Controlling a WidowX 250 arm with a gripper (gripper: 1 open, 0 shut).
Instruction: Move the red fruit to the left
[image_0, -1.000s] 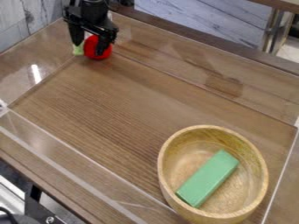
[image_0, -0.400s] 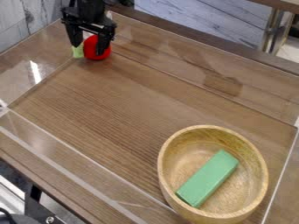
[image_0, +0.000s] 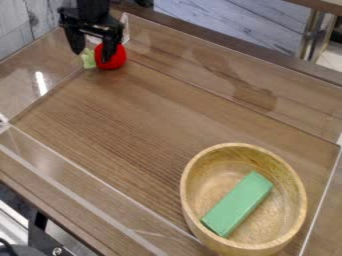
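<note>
The red fruit is a small glossy red ball with a green leafy cap on its left side. It rests on the wooden table near the far left corner. My black gripper hangs just above and to the left of it, open, with nothing between its fingers. One finger stands right in front of the fruit's top; I cannot tell whether it touches.
A wooden bowl sits at the near right with a flat green block lying in it. Clear walls ring the tabletop. A table leg stands at the far right.
The gripper has risen and shifted left, off the red fruit. The fruit stays on the table at about the same spot.
</note>
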